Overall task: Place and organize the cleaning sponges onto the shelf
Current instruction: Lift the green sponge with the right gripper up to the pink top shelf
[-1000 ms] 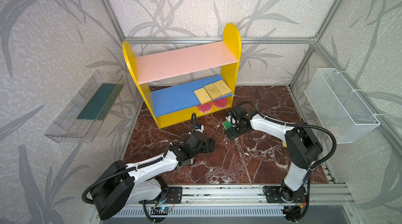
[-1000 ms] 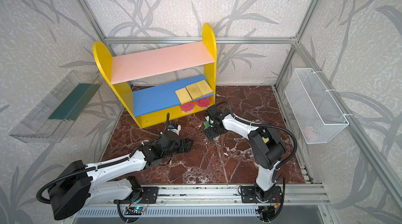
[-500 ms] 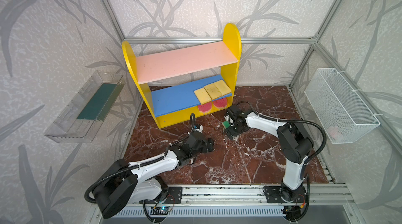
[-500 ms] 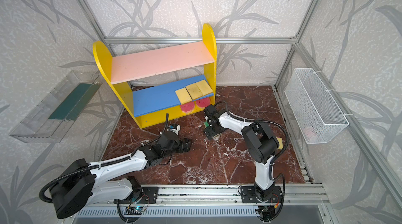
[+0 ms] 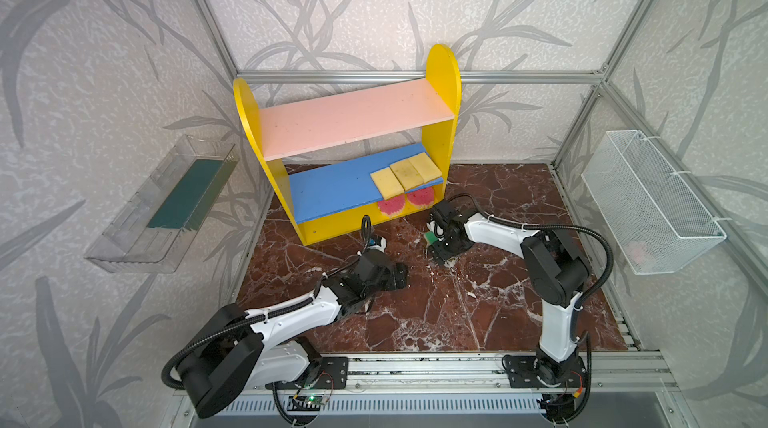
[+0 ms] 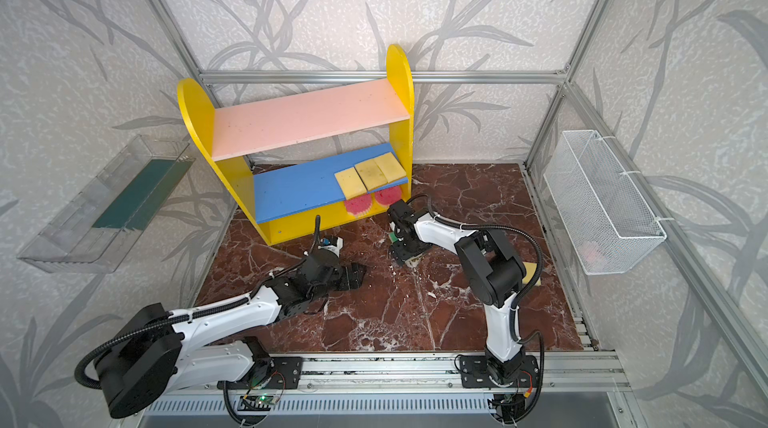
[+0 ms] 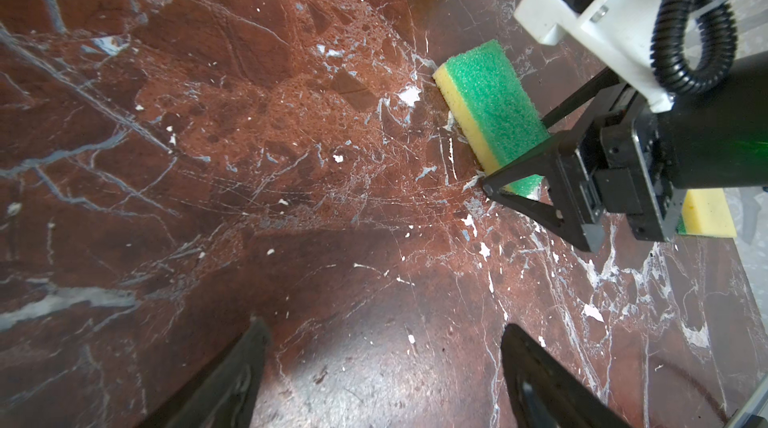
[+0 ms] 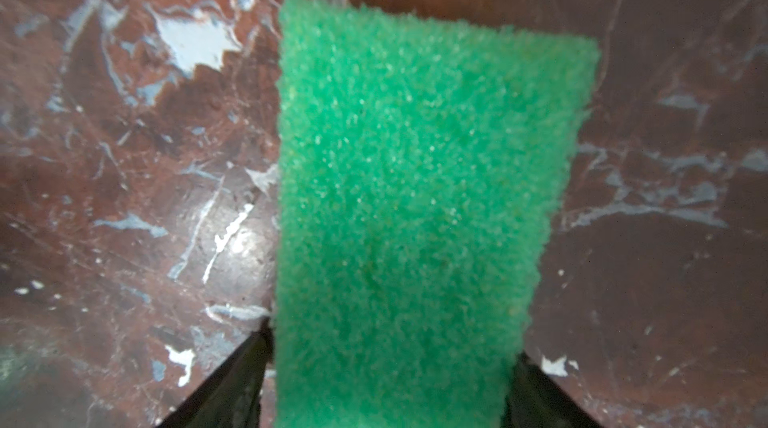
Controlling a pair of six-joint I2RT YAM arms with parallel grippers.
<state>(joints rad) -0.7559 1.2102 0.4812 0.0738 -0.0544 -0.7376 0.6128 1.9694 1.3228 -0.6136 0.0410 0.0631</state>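
i see the shelf at about twelve o'clock on the red marble desk: yellow round-topped side panels, a smooth pink top board, a blue middle board and a yellow base. three pale yellow sponges lie side by side, touching, at the three o'clock end of the blue board, their near ends overhanging its front edge. under them, on the base, sit two round pink sponges with scalloped rims.

at nine o'clock a clear plastic tray hangs on the wall with a dark green flat strip lying along its bottom. at three o'clock a white wire basket hangs on the other wall; something pinkish shows blurred through the mesh, i cannot tell what.

my right gripper is down on the desk just in front of the shelf's three o'clock corner, its jaws set on either side of a green sponge, a rectangular block with coarse green scrub on top and yellow foam below. in the right wrist view the jaws hug both long edges of the sponge; i cannot tell whether they pinch it yet.

my left gripper hovers low over bare marble near the middle, jaws spread and empty. another yellow sponge lies behind the right arm at four o'clock.
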